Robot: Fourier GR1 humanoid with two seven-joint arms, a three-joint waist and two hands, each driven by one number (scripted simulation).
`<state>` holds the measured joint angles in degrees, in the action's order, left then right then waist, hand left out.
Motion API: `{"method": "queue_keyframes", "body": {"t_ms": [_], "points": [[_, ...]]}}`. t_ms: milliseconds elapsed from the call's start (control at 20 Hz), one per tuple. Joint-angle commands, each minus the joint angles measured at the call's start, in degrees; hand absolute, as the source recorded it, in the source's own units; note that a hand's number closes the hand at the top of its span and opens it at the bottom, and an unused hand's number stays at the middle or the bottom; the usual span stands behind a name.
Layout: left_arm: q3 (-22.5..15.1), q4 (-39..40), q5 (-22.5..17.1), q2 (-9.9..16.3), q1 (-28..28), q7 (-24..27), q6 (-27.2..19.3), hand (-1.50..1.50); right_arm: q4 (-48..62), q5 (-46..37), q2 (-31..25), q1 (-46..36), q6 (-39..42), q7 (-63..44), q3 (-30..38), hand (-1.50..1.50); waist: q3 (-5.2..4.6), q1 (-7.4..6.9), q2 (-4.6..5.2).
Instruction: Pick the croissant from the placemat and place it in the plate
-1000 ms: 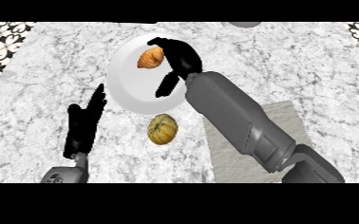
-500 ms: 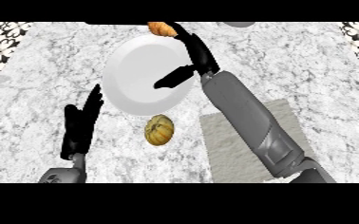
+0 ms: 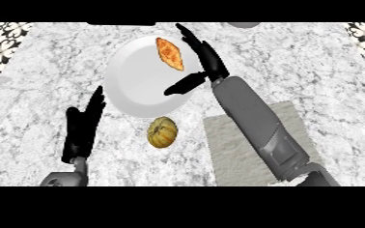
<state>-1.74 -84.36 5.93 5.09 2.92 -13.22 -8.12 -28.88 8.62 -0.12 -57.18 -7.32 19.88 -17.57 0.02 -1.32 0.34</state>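
Golden-brown and flaky-looking, the croissant (image 3: 170,53) lies on the upper right part of the white plate (image 3: 135,84), a long tapered shape with darker ridges along its back, pointing up and to the left. Nothing holds it: the right hand (image 3: 202,62) stands just beside it over the plate's right rim, fingers stretched straight up and away, thumb stuck out low to the left above the plate's smooth surface, so the hand is spread and empty. Judging by how things lie, the main part of the task is done, since the pastry sits inside the plate and the grey placemat (image 3: 258,147) at the lower right carries only the grey forearm crossing above it. What seems left is to draw the right arm back clear of the plate. The plate is round, glossy and plain, resting on a marble counter (image 3: 314,72) veined in grey and white. Below the plate, near its lower edge but apart from it, sits a small ribbed pumpkin (image 3: 162,132), tan and yellowish, squat and rounded. The left hand (image 3: 82,126) rests at the lower left, fingers straight and pointing upward, holding nothing. The placemat looks coarse and woven, rectangular with a pale matte surface.
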Motion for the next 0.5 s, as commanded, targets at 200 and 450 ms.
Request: {"method": "queue_keyframes", "body": {"t_ms": [200, 450], "points": [[-0.66, -2.91, 1.19, -1.12, -0.07, -3.86, -1.23, 0.00, -0.52, 0.63, 0.12, 0.97, -2.41, -0.33, -4.04, -1.50, -0.01, 0.21, -0.21], [2.12, 0.60, -1.50, 0.64, -1.46, 1.39, 1.80, 0.00, 4.15, -0.24, 0.12, 1.83, -6.77, 2.33, -6.11, -1.50, -0.02, -0.35, 0.01]]}}
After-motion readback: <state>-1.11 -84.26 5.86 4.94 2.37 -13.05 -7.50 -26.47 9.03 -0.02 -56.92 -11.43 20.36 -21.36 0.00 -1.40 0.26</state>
